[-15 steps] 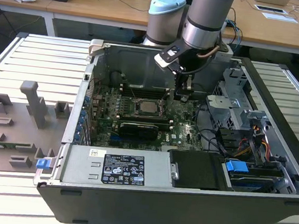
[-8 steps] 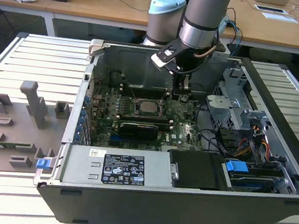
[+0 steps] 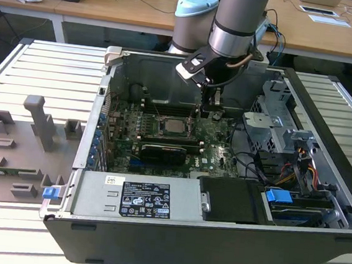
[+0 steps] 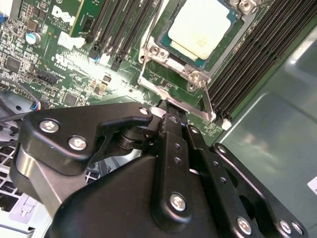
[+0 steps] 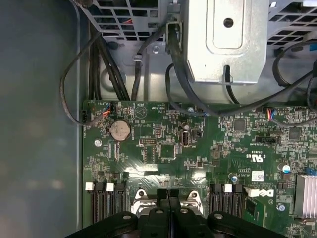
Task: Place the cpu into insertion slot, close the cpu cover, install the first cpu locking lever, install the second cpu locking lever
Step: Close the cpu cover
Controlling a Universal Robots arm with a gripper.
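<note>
Slatted white surface [image 3: 39, 62] carries the open computer case [image 3: 172, 231], with desks [image 3: 113, 4] behind it. From the exterior view I see my hand [image 3: 210, 112] down inside the case over the motherboard [image 3: 218, 142]. The cpu [image 3: 175, 127] lies toward eight o'clock of it, flat in the insertion slot [image 3: 162, 130], silvery-grey top up.

In the second wrist view the cpu [image 4: 203, 27] looks pale and square, and the cpu cover [image 4: 157, 74] lies down around it as a thin metal frame. The hand's fingers [image 4: 171, 144] are pressed together with no gap I can make out, their tip right at the socket's corner where a thin locking lever [image 4: 207, 103] runs. Whether they pinch the lever's end I cannot tell. My worry is that the lever looks like springy wire: if the tip slides off it, the lever could snap up and the cover could lift. A push off line could also rake the memory slots [image 4: 257, 54] just beside the socket.

In the first wrist view the hand [image 5: 168, 194] closes to one black seam at the socket's edge, between two banks of memory slots [image 5: 106, 203]. Small board parts crowd close, so I judge a skid could clip them.
</note>
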